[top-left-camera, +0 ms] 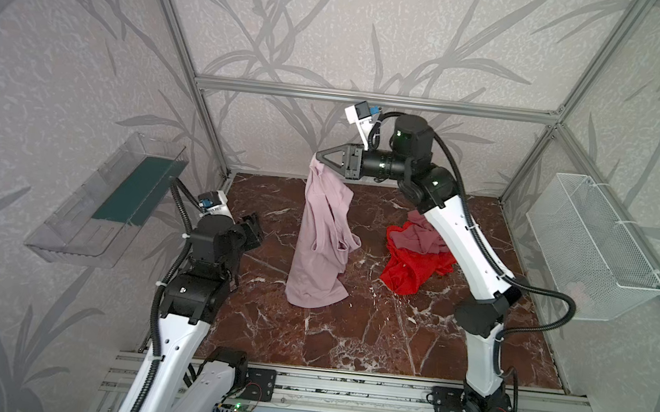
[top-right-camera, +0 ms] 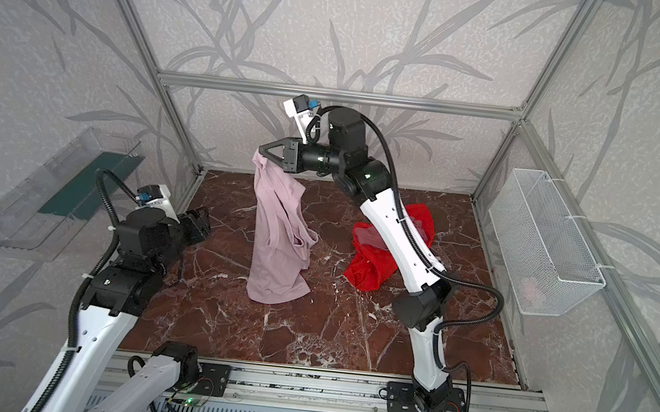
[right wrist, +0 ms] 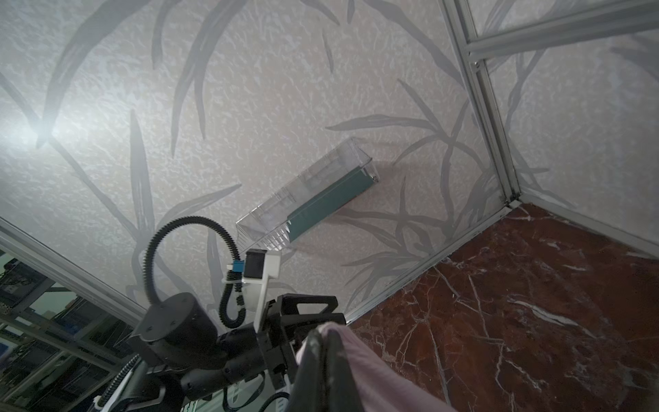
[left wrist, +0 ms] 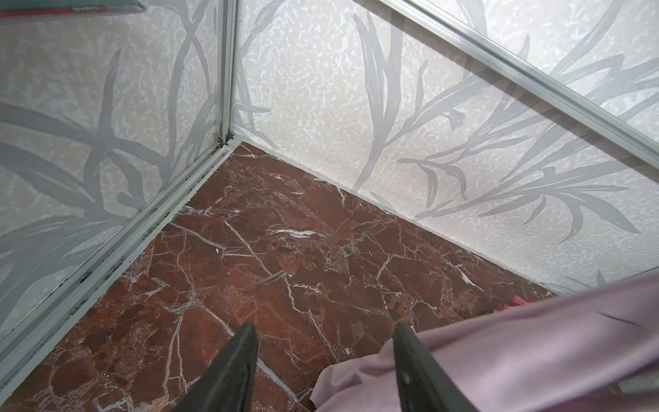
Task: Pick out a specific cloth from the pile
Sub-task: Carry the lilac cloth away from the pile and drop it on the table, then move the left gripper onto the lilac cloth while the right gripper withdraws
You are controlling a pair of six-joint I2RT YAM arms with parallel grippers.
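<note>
Left jaws, nearest in both top views, stand half-spread and empty beside the cloth (top-left-camera: 323, 231), which hangs below the clamped right jaws, evidently to separate it from the pile (top-left-camera: 409, 269) to their right; left wrist view: cloth (left wrist: 535, 339) drapes beside one finger (left wrist: 417, 367), ungripped; right wrist view: cloth (right wrist: 374, 378) pinched at the tips.

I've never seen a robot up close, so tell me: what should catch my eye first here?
The pale lilac-pink cloth hangs in a long drape mid-table, pinched at its top by the shut right hand. To its right the rest of the pile, bright red and dusty rose, lies crumpled on the dark red marble table.
</note>
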